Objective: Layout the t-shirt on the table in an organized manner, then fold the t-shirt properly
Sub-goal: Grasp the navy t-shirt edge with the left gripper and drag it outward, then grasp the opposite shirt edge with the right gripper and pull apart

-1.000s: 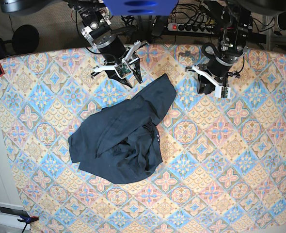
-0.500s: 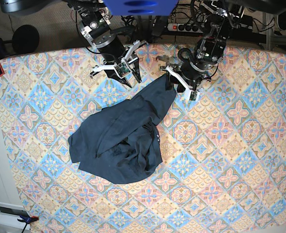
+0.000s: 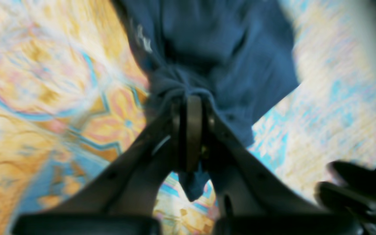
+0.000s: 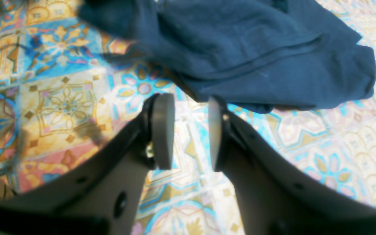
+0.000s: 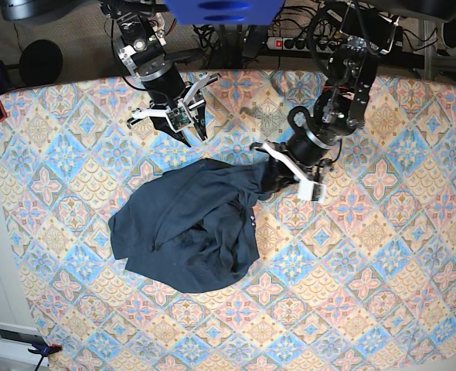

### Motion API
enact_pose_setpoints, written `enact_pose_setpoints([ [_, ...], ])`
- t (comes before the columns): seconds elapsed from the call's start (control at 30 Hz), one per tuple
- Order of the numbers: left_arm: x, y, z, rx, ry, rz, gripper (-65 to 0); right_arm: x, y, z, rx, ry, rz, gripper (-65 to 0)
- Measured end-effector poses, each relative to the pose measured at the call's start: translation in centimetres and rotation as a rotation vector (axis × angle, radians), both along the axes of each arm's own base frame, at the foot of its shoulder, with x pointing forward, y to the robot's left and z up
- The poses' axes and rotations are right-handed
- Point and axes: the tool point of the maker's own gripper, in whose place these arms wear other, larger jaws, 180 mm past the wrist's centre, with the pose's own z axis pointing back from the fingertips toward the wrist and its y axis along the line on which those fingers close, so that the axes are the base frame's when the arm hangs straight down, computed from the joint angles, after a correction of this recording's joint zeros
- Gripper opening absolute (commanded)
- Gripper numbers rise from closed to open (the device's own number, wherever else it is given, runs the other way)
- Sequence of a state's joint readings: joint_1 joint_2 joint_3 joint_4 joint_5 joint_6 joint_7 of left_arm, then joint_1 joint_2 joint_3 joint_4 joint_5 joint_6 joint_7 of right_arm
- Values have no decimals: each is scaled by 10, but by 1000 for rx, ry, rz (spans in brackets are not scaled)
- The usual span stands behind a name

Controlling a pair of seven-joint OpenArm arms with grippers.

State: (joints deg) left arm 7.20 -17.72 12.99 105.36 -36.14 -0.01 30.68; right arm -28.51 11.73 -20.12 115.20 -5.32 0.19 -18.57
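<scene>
At centre frame, the left gripper [image 5: 273, 176] pinches the t-shirt [image 5: 189, 232] on the table [image 5: 382, 270]; upper left, the right gripper [image 5: 191, 124] hangs parted, holding nothing.

T-shirt [image 5: 189, 232] bunched on the desk [image 5: 382, 263], a claw at either upper side.

The t-shirt lies left of the desk's middle in the base view. The left claw [image 5: 278, 176] sits at the t-shirt's upper right corner, pinching a fold of it. The right claw [image 5: 188, 116] hangs just behind the t-shirt's far edge, apart from it.
</scene>
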Motion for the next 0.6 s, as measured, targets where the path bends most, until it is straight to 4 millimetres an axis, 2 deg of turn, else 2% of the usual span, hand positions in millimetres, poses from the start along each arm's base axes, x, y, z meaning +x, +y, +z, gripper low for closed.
enact_pose_setpoints([
  [0.1, -8, 47, 18, -22, -14, 88, -650, 1, -4, 0, -4, -1, -6, -480],
  [0.23, -13, 133, 41, 53, -50, 251, -650, 1, -3, 0, -2, -1, -5, -480],
  [0.4, -8, 241, 107, 159, -187, 448, -650, -3, 19, 4, 27, -6, 51, -480],
  [0.5, -5, 267, 138, 212, -260, 483, -650, -5, 26, 5, 42, -4, 61, -479],
  [0.6, 3, 269, 157, 202, -304, 479, -650, -7, 29, 4, 43, 0, 72, -479],
])
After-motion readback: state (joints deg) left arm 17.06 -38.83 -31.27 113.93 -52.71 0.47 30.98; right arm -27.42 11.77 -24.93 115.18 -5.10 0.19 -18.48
